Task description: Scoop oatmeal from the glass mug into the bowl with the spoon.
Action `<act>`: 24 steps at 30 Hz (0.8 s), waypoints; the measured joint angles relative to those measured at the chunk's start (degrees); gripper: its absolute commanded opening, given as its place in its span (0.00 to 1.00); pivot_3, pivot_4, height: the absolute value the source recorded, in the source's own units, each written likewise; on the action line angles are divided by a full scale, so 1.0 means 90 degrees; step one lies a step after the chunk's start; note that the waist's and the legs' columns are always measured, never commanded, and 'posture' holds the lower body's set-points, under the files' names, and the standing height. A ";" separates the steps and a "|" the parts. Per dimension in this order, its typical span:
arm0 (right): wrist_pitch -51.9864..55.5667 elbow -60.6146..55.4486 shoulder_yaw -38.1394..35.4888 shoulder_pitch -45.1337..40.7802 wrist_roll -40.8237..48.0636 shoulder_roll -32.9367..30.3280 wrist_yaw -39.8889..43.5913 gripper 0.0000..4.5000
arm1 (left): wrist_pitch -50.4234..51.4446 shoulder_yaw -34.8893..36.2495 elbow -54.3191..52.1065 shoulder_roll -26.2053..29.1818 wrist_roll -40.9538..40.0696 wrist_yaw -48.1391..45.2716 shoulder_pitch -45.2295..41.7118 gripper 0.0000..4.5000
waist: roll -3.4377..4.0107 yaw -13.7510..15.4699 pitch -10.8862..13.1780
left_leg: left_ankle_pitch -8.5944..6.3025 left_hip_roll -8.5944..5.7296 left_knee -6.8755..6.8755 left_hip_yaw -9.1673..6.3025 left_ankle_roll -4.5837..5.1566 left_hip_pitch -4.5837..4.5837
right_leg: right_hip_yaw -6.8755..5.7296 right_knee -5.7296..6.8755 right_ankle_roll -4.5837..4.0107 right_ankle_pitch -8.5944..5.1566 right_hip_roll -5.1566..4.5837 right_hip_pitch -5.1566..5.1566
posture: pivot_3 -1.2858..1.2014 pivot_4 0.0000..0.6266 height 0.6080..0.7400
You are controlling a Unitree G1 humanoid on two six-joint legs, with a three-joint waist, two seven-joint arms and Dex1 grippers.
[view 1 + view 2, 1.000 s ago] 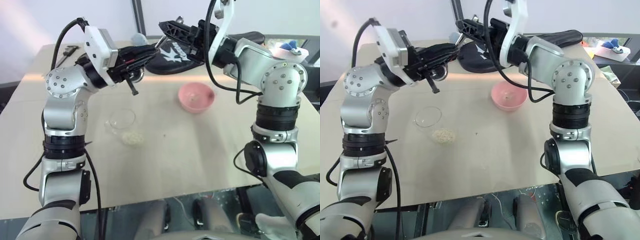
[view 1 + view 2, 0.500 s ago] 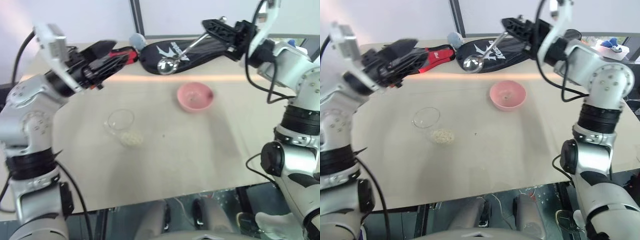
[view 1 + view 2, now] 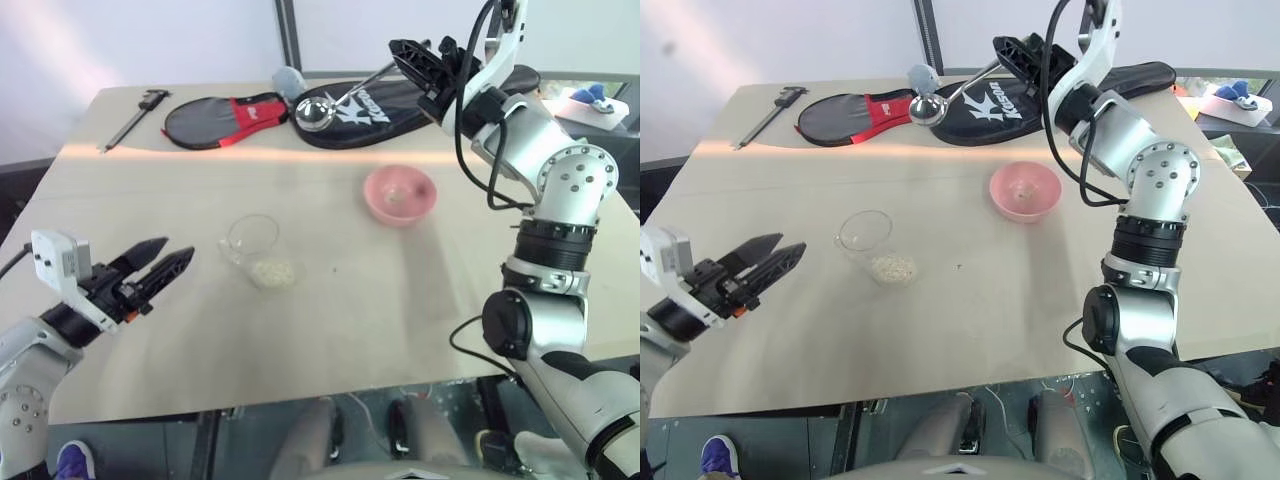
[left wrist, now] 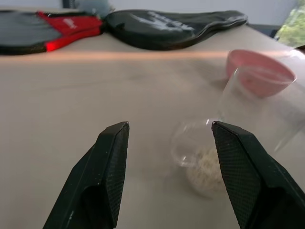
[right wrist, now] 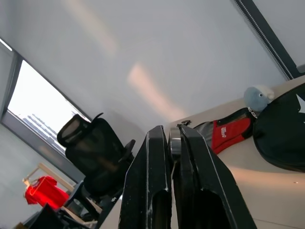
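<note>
- I take the pink bowl (image 3: 399,194) as my landmark; it stands on the table (image 3: 400,290) and a few pale flecks lie on its inside
- My right claw (image 3: 408,56) is raised beyond the bowl, its two fingers pressed together on the handle of the spoon (image 3: 342,97); the right wrist view shows the handle pinched between the closed fingers (image 5: 151,191)
- The spoon's round head hangs over the far side of the table, beyond the bowl and to its left, above the black racket cover (image 3: 400,95)
- The glass mug (image 3: 248,240) stands upright to the left of the bowl and nearer to me, well apart from it
- The oatmeal (image 3: 272,271) is a small heap inside the mug, at its bottom
- My left claw (image 3: 158,266) hovers low, left of the mug and farther still from the bowl; its fingers are spread and grip nothing
- In the left wrist view the mug's handle and part of the heap show between the spread fingertips (image 4: 114,143), with the bowl behind them
- A red and black cover (image 3: 225,113) and a caliper (image 3: 135,113) lie far left of the bowl, at the table's back edge
</note>
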 measured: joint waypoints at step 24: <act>-0.0059 -0.0755 -0.0080 0.0344 0.0401 -0.0183 -0.0558 0.00 | -0.2352 -0.2442 0.1870 -0.0331 0.2055 -0.0073 -0.1653 0.02 | 0.0010 -0.0052 0.0000 | 0.0000 0.0002 -0.0010 0.0006 0.0001 0.0000 | 0.0006 0.0005 0.0000 0.0000 0.0001 -0.0004 | 0.52 0.24 1.00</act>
